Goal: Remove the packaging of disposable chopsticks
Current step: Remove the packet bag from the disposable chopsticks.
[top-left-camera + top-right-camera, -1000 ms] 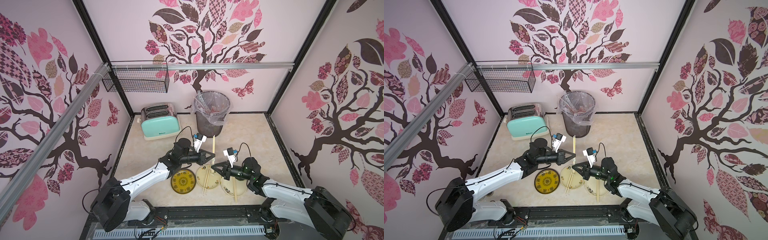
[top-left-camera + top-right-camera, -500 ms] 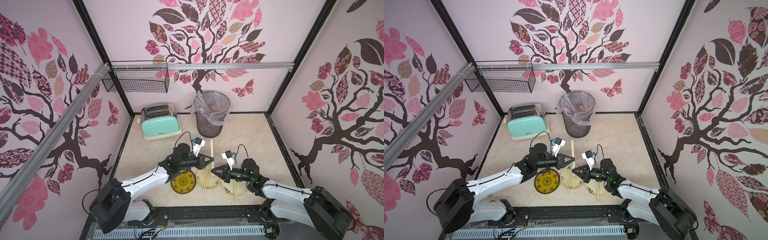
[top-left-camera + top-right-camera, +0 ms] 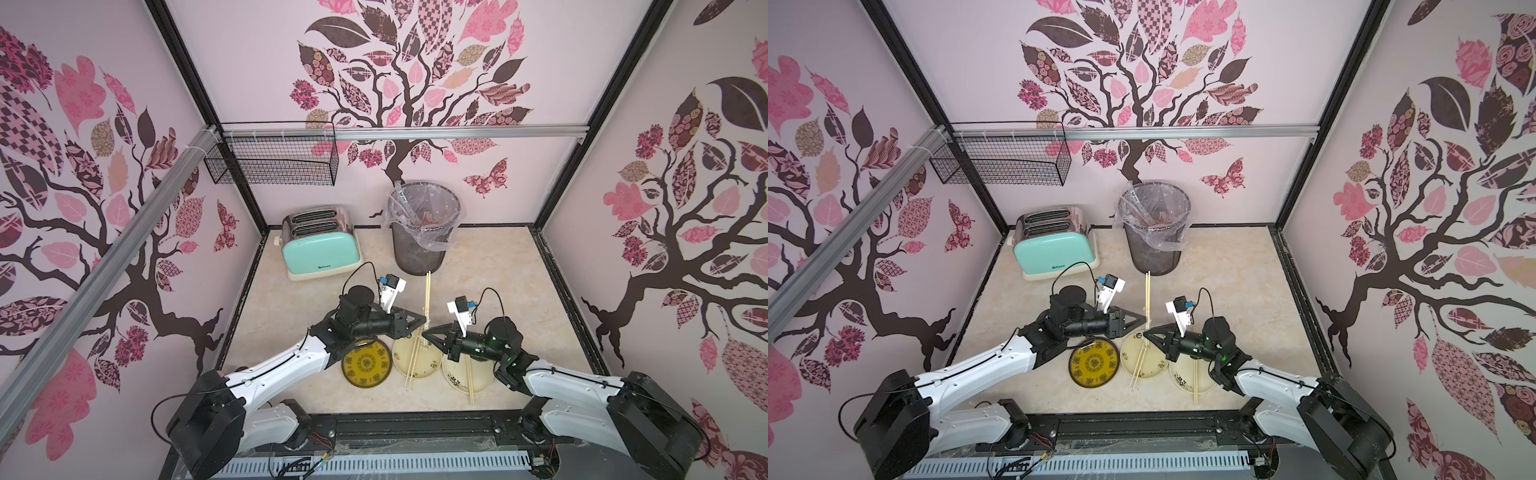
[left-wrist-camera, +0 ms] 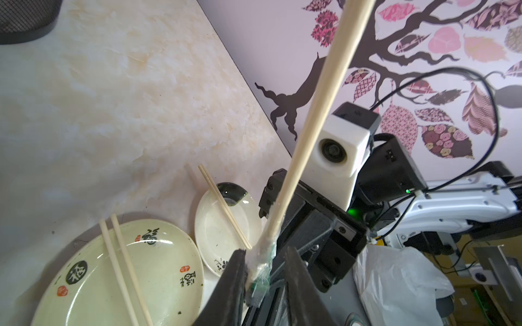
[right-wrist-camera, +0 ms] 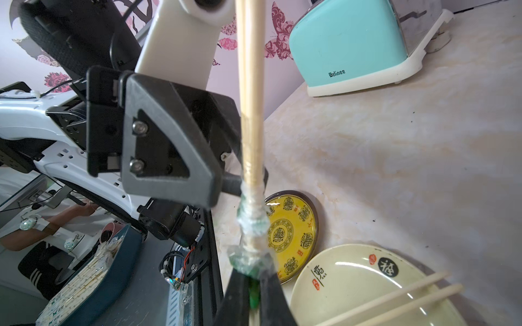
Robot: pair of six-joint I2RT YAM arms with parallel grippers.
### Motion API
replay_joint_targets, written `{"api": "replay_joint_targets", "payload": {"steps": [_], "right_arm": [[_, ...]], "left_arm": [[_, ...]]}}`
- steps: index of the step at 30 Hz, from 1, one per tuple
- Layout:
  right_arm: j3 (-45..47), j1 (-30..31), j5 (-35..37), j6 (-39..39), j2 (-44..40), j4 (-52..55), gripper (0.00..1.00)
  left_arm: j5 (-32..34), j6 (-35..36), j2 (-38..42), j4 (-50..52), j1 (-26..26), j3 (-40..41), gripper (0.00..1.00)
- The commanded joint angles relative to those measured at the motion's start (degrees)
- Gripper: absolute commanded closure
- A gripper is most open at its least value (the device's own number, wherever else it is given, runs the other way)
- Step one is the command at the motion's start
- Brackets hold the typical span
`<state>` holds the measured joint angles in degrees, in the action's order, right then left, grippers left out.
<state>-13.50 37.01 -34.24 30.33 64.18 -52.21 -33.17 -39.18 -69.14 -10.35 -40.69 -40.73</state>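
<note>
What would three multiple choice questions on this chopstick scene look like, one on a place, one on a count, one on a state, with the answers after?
1. Where is the yellow plate?
A. in the wire basket
B. on the table beside the cream plates
C. in the bin

2. How many pairs of chopsticks lie across plates?
A. none
B. four
C. two

3. What is the right gripper doing?
A. shut on the bunched sleeve
B. hanging open and empty
C. shut on the toaster

Answers: B, it lies next to the bigger cream plate. C, one pair crosses each cream plate. A, its jaws pinch the green-printed plastic in the right wrist view.
</note>
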Motion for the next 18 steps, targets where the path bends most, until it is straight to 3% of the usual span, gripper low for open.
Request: {"api": "replay_joint_targets", "payload": {"steps": [1,14,16,18], "right_arm": [[-2.06,-0.08,0.79,-0.80,-0.20,-2.16,1.00],[-2.11,-0.13,0.08,-0.66,-0.33,-2.24,1.00],[-2.06,-0.07,0.27,-0.69,-0.62,-2.20,1.00],[-1.98,-0.11,0.43,-0.62,-0.88,-2.20,1.00]], "left_arm": [[-1.73,1.39,1.72,2.80,1.85,-3.57,0.66],[0.60,7.07,-5.44,6.04,2.45,-14.65,0.50],[0.13,7.33,-7.02,5.97,2.44,-15.67,0.50],[-1.17,7.80,-8.47,5.82,2.45,-16.34,0.58]]}}
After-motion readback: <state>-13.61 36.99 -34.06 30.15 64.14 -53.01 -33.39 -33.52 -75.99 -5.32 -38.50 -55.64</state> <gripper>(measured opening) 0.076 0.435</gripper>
